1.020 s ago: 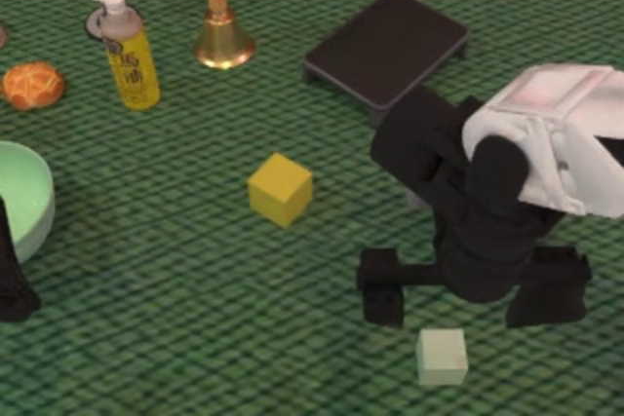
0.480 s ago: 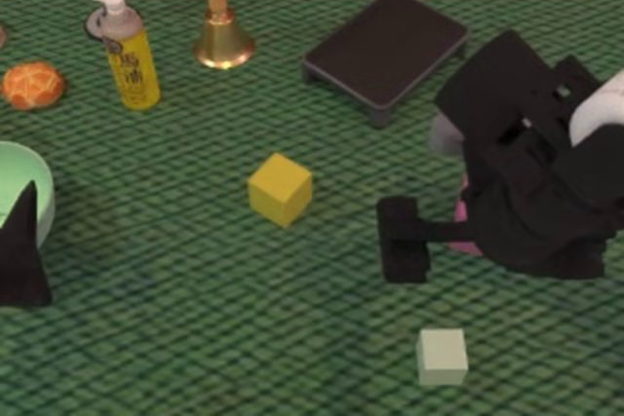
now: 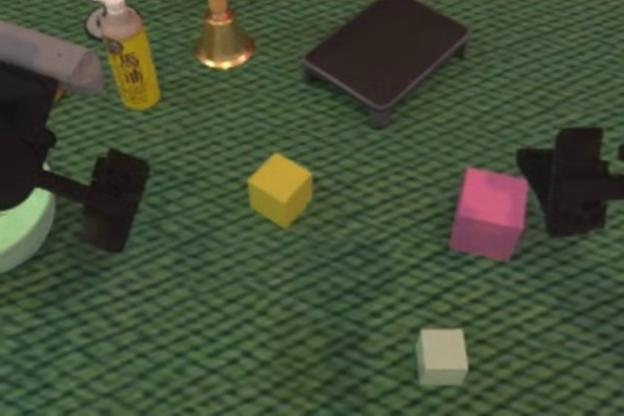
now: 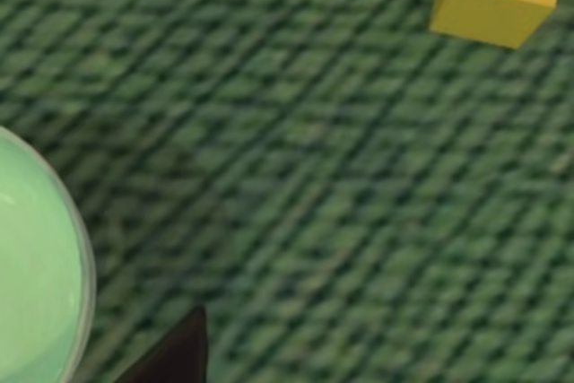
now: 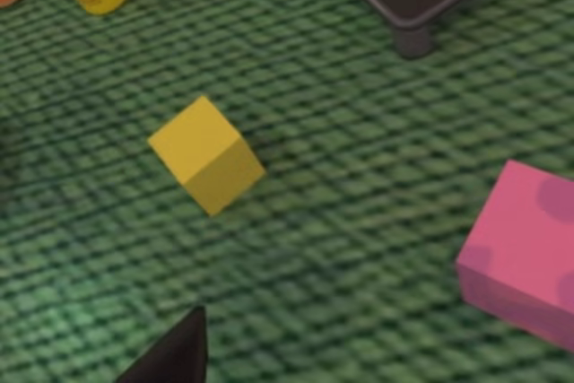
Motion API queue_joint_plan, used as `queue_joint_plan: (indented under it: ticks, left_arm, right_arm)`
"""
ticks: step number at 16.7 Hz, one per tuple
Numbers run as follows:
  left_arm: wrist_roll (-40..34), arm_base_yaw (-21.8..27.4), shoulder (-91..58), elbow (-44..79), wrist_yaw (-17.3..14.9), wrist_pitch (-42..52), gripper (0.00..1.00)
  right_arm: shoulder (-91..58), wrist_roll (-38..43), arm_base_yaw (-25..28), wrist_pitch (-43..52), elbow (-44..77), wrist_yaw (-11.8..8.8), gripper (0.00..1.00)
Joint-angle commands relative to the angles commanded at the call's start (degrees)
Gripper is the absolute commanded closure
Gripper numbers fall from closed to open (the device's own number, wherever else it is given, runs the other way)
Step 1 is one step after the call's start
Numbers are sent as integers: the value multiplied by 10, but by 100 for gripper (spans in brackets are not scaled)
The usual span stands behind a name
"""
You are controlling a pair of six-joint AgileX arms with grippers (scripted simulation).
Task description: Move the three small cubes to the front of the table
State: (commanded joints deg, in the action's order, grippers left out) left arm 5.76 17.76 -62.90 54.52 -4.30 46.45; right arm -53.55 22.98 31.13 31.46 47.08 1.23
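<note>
A: Item one, our counter (image 3: pixel 322 289): three cubes, all resting free. Pink cube (image 3: pixel 488 212) at the right, mid-depth; yellow cube (image 3: pixel 280 189) near centre; grey-green cube (image 3: pixel 443 357) closest to the front edge. Where are our grippers?

B: Item two, our right gripper (image 3: pixel 570 180) sits just beside the pink cube on its right and holds nothing; we cannot tell how far its fingers are spread. Item three, our left gripper (image 3: pixel 112 200) is over the left side next to the green bowl (image 3: pixel 21 241), well apart from the yellow cube, also empty, its finger spread unreadable too.

A: Risks?

B: We judge the yellow cube likely next for the left arm. It sits turned on the cloth, so fingers closing across its corners could twist or push it aside. A low approach could clip the bowl or the yellow bottle (image 3: pixel 130 56).
</note>
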Motion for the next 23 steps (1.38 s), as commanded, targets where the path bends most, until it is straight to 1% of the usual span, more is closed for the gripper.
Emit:
queue_joint_plan:
  ticks: [3, 6, 8, 11, 14, 16, 23]
  left_arm:
    - [10, 40, -221, 155, 1, 122, 0]
    - [15, 71, -424, 309, 7, 217, 0]
    - [16, 87, -535, 406, 13, 260, 0]
    - [15, 106, -655, 536, 23, 293, 0]
    - [13, 118, -723, 631, 33, 292, 0]
    - [12, 121, -743, 667, 38, 286, 0]
    - [11, 120, -747, 676, 39, 281, 0]
  right_arm:
    - [137, -58, -60, -74, -99, -3, 0]
    - [260, -111, -125, -145, -208, -5, 0]
    - [335, -145, -170, -190, -281, -7, 0]
    - [431, -186, -232, -248, -372, -9, 0]
    - [502, -216, -280, -292, -438, -11, 0]
    - [527, -226, -299, -308, -462, -12, 0]
    - [535, -230, -306, -315, -471, -12, 0]
